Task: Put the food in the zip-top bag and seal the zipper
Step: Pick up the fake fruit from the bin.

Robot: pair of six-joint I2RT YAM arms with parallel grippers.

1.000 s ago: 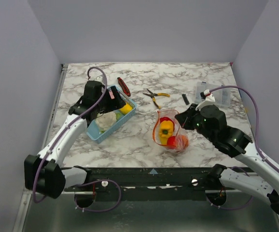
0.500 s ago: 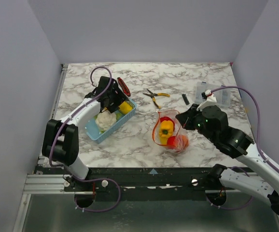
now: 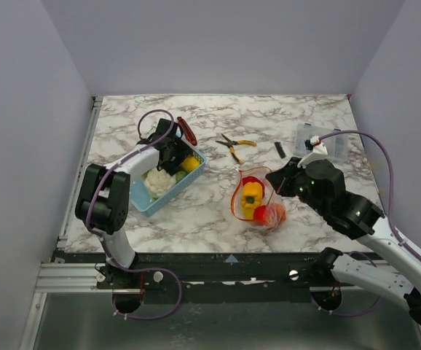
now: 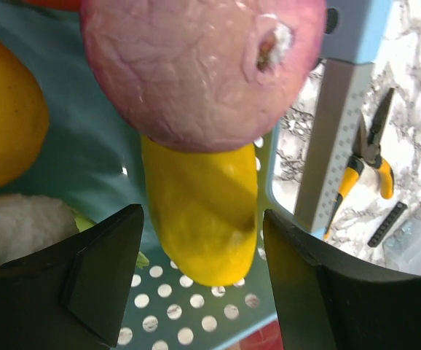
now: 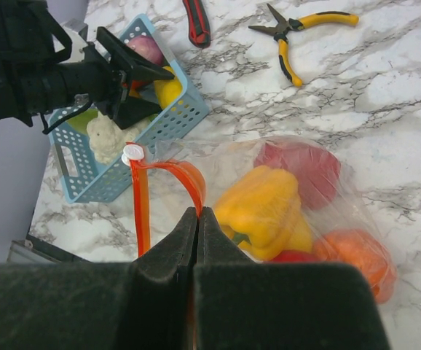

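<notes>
1. Blue perforated basket (image 3: 174, 191) at the left: holds the unbagged food, namely a white cauliflower (image 3: 158, 181), a purple-pink onion (image 4: 196, 65) and a yellow fruit (image 4: 196, 248), all well apart from the bag.
2. Reaches into the basket's far end with the left gripper (image 4: 202, 219); jaws apart and empty, one finger showing on either side of the yellow fruit, with the onion lying against its far end.
3. For a clean pick: lower until the pads bracket the yellow fruit's middle, stay off the basket wall and the onion, close gently on the glossy skin, then lift straight up.
4. Stretches forward from the left base, forearm low, wrist tipped down over the basket.
5. Lies mid-table as a crinkly zip-top bag (image 3: 258, 197), mouth propped open, with a yellow bell pepper (image 5: 261, 208), a red piece and an orange piece inside.
6. Pinches the bag's rim at the orange-red zipper (image 5: 141, 211) with the right gripper (image 5: 197, 219), jaws fully closed on it; reaches in from the right, wrist angled toward the bag.
</notes>
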